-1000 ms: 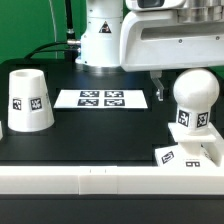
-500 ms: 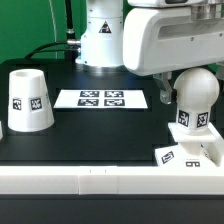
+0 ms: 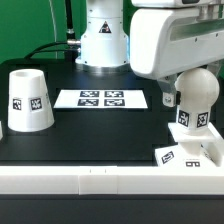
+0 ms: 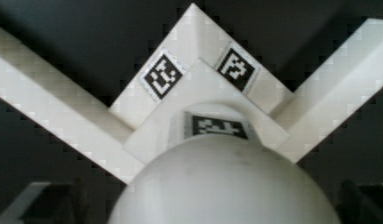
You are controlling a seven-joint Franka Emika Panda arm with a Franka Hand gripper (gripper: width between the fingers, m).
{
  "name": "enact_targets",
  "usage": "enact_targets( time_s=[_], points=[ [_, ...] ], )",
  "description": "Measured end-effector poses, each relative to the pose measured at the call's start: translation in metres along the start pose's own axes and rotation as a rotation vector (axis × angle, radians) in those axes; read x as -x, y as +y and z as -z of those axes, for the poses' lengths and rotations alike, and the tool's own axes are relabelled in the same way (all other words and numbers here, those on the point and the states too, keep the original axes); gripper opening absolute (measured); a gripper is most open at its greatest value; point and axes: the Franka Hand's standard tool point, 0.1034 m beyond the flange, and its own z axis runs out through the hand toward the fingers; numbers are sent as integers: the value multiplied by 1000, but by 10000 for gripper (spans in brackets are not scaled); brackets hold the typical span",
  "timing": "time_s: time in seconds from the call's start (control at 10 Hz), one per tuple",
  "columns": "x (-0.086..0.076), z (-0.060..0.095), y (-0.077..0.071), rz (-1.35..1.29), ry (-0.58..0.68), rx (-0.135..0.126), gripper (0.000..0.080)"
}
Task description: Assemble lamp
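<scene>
The step in hand looked to be the bulb's fitting into the base: the round bulb [image 3: 194,92] stood upright by its tagged neck on the low square base [image 3: 190,153], which lay pushed into the corner of the white rails [image 4: 63,82]. In the exterior view this pair sat at about three to four o'clock from the marker board [image 3: 102,98]. The gripper [image 3: 171,96] hung just over the bulb. I could tell its pincer was spread, not closed on the bulb, since the wrist view showed a finger on either side of it. The shade [image 3: 28,100] waited well apart at nine o'clock from the board, untouched. Next, I judged, the bulb needed seating squarely before the shade was fetched. Counted: one base, one bulb, one shade, one board.
</scene>
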Motion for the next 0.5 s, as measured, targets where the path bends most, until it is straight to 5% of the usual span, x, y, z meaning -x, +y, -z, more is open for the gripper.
enact_targets(
  time_s=[0.5],
  points=[
    [-3, 1, 0, 505, -69, 47, 699]
  ],
)
